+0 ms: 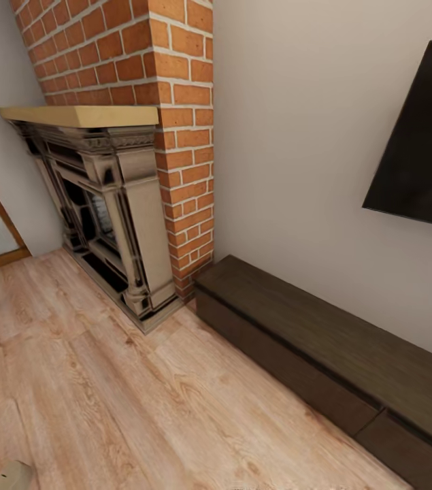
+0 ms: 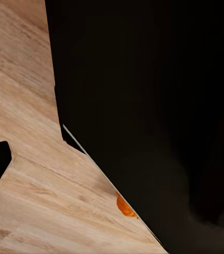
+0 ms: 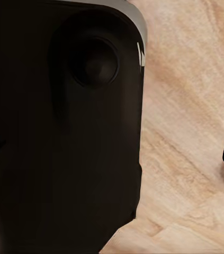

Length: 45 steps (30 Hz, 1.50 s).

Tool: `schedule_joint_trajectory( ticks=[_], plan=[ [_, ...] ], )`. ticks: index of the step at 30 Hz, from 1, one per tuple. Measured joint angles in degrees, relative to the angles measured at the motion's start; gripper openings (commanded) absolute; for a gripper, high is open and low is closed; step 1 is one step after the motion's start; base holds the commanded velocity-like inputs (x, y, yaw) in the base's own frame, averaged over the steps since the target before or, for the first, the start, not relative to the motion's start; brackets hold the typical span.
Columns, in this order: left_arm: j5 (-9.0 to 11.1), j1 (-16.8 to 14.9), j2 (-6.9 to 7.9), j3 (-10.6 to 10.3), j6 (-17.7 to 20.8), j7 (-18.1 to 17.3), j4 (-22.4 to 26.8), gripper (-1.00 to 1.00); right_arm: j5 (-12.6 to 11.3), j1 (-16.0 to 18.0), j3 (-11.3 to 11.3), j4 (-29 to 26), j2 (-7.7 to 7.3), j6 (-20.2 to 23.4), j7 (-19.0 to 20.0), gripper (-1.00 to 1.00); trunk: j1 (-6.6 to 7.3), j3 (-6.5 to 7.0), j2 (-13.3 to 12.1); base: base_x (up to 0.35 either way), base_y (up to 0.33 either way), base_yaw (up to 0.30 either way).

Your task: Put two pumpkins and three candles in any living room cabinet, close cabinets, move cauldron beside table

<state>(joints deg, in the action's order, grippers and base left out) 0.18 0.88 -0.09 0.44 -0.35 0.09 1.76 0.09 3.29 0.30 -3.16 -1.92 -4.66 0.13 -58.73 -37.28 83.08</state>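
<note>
one low cabinet (image 1: 352,354) cut off at frame edge, drawers closed, hand states impossible to tell

Pale wood-plank floor (image 1: 107,395) — red brick chimney (image 1: 154,82) (ornate metal fireplace (image 1: 100,204) below), plain beige wall (image 1: 297,150), dark screen (image 1: 423,143).

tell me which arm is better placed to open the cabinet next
Right, tentatively: in the head view the closed cabinet runs along the wall on the robot's right, beside the fireplace. Neither gripper's jaws can be judged in the wrist views.
</note>
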Motion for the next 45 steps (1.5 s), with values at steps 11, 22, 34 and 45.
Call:
schedule_joint_trajectory(
  ticks=[11,22,34,45],
  plan=[
    [0.0,0.0,0.0,0.0,0.0,0.0,0.0,1.0,0.0,0.0,0.0,0.0,0.0,0.0,0.0,1.0,0.0,-0.18,0.0,0.0,0.208,-0.285],
    [0.0,0.0,-0.06,0.0,0.0,0.0,0.0,1.0,0.0,0.0,0.0,0.0,0.04,0.0,0.0,1.0,0.0,-0.19,0.0,0.0,0.263,-0.286],
    [0.0,0.0,-0.09,0.0,0.0,0.0,0.0,1.0,0.0,0.0,0.0,0.0,0.07,0.0,0.0,1.0,0.0,-0.19,0.0,0.0,0.272,-0.286],
    [0.0,0.0,-0.09,0.0,0.0,0.0,0.0,1.0,0.0,0.0,0.0,0.0,0.06,0.0,0.0,1.0,0.0,-0.05,0.0,0.001,0.274,-0.285]
  ],
)
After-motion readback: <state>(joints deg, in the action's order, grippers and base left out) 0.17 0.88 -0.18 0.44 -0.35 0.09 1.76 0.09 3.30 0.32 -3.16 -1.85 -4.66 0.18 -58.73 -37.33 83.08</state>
